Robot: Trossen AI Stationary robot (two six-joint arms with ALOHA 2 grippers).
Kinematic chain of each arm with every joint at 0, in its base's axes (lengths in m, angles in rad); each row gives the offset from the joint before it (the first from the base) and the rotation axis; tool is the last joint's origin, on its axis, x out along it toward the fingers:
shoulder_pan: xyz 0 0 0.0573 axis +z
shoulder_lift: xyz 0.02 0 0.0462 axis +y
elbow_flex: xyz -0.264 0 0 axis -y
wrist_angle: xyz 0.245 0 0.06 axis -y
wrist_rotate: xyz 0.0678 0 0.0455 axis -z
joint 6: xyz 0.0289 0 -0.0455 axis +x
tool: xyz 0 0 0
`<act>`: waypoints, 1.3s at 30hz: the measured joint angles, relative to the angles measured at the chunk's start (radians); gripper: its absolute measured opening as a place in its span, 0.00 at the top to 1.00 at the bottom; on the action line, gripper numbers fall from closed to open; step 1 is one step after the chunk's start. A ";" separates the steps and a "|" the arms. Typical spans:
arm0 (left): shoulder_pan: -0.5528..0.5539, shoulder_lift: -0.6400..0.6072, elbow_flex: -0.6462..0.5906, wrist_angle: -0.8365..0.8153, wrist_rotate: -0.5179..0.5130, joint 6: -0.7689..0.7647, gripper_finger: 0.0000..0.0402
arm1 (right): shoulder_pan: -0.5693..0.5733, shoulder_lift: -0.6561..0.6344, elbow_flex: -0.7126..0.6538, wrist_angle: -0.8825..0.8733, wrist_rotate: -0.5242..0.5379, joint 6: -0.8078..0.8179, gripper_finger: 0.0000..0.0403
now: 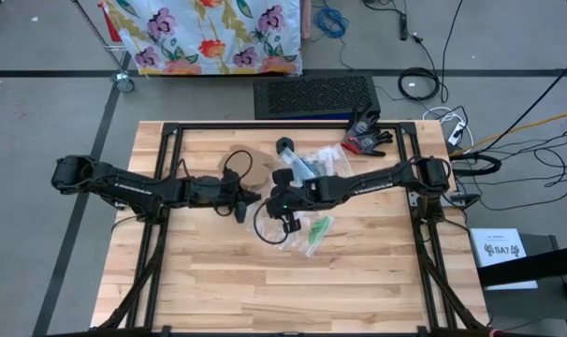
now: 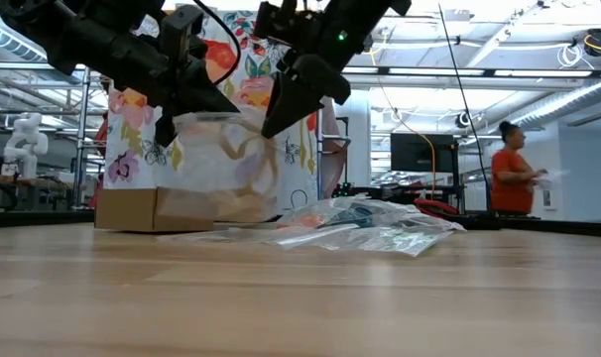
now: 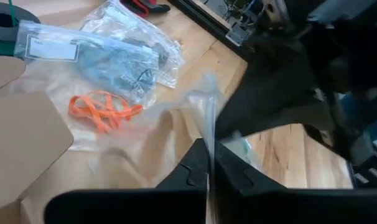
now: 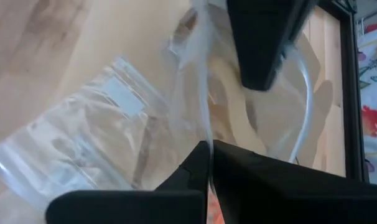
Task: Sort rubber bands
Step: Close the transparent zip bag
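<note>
- A butcher-block wooden tabletop (image 1: 227, 281) with a black metal frame (image 1: 171, 131) mounted along its far edge and both side edges.
- A heap of clear plastic bags (image 1: 319, 164) lies on the tabletop near the middle of the far edge.
- Another clear bag with green bands (image 1: 318, 234) lies nearer the tabletop's centre.
- Orange rubber bands (image 3: 103, 110) lie on clear plastic.
- A black-and-red glove (image 1: 366, 139) rests at the far right corner.
- A brown cardboard (image 3: 20, 137) box stands on the wood.
</note>
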 joint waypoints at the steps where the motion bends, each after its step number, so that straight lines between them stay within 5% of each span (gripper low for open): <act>1: 0.000 0.000 0.000 -0.001 -0.001 0.009 0.97 | 0.004 0.000 0.000 0.003 0.000 0.000 0.99; 12: 0.003 -0.001 0.000 0.056 -0.083 0.144 0.66 | 0.005 -0.045 0.000 -0.077 0.033 0.169 1.00; 22: -0.060 -0.093 0.000 0.078 -0.135 0.289 0.65 | -0.002 -0.171 0.000 -0.247 0.110 0.289 1.00; 39: -0.117 -0.079 -0.043 0.082 -0.255 0.381 0.65 | 0.013 -0.185 0.000 -0.228 0.103 0.309 1.00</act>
